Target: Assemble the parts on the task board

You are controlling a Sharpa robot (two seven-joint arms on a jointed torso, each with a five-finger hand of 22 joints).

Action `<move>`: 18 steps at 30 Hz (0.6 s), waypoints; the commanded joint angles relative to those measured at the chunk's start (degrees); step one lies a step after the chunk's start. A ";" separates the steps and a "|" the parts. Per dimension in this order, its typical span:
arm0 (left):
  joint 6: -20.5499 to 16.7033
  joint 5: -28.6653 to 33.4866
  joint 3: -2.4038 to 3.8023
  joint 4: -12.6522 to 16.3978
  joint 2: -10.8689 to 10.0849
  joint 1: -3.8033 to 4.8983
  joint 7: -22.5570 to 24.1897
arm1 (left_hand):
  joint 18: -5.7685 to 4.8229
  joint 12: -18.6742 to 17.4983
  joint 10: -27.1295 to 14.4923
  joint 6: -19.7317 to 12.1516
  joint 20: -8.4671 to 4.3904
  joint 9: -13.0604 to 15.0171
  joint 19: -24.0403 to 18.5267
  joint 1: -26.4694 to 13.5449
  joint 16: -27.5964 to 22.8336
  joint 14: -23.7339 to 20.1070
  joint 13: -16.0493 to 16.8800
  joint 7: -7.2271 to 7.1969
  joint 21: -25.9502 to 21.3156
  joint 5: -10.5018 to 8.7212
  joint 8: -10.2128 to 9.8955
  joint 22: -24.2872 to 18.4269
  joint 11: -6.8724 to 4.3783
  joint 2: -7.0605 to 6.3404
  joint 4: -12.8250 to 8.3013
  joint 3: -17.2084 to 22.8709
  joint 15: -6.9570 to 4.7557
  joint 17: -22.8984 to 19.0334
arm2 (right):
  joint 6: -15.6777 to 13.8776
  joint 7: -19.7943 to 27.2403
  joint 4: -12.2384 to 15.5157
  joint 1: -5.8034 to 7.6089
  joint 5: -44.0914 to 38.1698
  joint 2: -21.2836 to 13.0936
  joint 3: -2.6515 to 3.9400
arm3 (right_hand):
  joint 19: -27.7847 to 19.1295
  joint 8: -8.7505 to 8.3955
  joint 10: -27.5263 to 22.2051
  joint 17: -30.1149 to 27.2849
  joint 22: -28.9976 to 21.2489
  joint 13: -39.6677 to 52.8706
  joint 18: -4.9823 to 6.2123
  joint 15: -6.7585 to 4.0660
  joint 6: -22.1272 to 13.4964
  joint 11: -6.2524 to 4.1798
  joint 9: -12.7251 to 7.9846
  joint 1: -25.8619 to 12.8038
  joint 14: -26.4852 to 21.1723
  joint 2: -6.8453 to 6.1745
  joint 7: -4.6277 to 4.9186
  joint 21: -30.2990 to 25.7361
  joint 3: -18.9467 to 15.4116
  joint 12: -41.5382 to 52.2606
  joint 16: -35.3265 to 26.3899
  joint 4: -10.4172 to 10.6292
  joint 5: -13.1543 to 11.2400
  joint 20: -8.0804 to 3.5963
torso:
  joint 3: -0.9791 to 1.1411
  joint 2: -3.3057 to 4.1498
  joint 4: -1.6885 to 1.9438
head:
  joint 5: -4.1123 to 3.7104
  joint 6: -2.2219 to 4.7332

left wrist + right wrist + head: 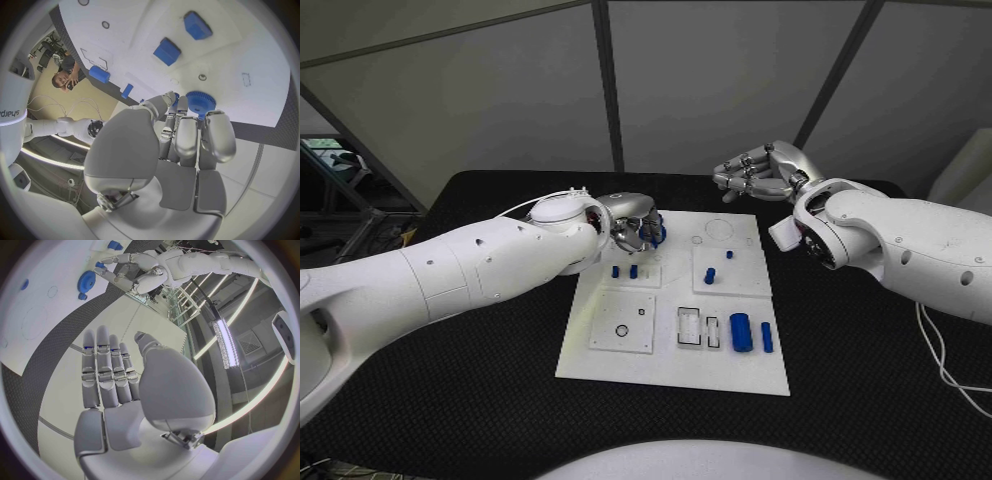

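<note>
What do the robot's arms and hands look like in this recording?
Both arms are glossy white, rounded shells with small dark screw holes. The left arm carries a thin white cable near its wrist. The left hand and right hand are silver metal with segmented fingers and smooth grey pads.

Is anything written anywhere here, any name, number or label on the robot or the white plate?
"sharpa", on the robot's white body in the left wrist view.
Task board: outlines and circles, no readable text.
Left hand and right hand: no markings.
</note>
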 commanded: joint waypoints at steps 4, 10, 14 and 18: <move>-1.89 1.99 1.63 2.23 -1.90 0.10 0.89 | -3.11 -0.43 0.52 0.41 0.11 -0.11 0.25 0.06 0.21 1.19 -0.11 0.10 0.30 -0.29 -0.45 0.49 -0.01 -0.23 -0.16 0.42 0.06 -0.10 | 0.33 0.35 -0.03 0.08 -0.12 -0.03 0.03 | 0.58 -0.04 -0.28 -0.09 -0.06 -0.07 0.25 0.19 -0.32 0.04 0.03 0.03 0.22 0.65 -0.13 -0.36 -0.09 -0.12 -0.31 -0.34 0.37 0.01 | -0.01 0.04 -0.01 | 0.09 0.12; -1.18 2.68 2.32 3.72 -4.08 0.10 0.17 | -3.11 -0.67 0.72 0.62 0.16 -0.16 0.24 -0.15 0.29 1.18 -0.11 0.17 0.32 -0.31 -0.52 0.54 0.04 -0.28 -0.21 0.53 0.12 -0.16 | 0.30 0.36 -0.05 0.08 -0.15 -0.12 0.03 | 0.58 -0.04 -0.28 -0.09 -0.06 -0.07 0.25 0.19 -0.32 0.04 0.03 0.03 0.22 0.65 -0.13 -0.36 -0.09 -0.12 -0.31 -0.34 0.37 0.01 | 0.00 0.05 -0.04 | 0.14 0.17; -0.14 3.57 2.44 4.60 -5.79 0.09 -0.55 | -3.13 -0.82 0.89 0.77 0.20 -0.19 0.25 -0.35 0.30 1.16 -0.10 0.19 0.39 -0.34 -0.58 0.62 0.05 -0.35 -0.21 0.54 0.15 -0.27 | 0.28 0.33 -0.04 0.08 -0.16 -0.24 0.03 | 0.58 -0.04 -0.28 -0.09 -0.06 -0.07 0.25 0.19 -0.32 0.04 0.03 0.03 0.22 0.65 -0.13 -0.36 -0.09 -0.12 -0.31 -0.34 0.37 0.01 | 0.01 0.06 0.01 | 0.07 0.14; 0.94 4.00 2.47 5.19 -7.15 0.06 -1.18 | -3.12 -0.97 1.02 0.87 0.22 -0.23 0.24 -0.55 0.29 1.12 -0.10 0.19 0.37 -0.36 -0.64 0.62 0.06 -0.42 -0.20 0.52 0.16 -0.40 | 0.28 0.31 -0.03 0.08 -0.24 -0.29 0.03 | 0.58 -0.04 -0.28 -0.09 -0.06 -0.07 0.25 0.19 -0.32 0.04 0.03 0.03 0.22 0.65 -0.13 -0.36 -0.09 -0.12 -0.31 -0.34 0.37 0.01 | 0.01 0.02 0.03 | 0.06 0.13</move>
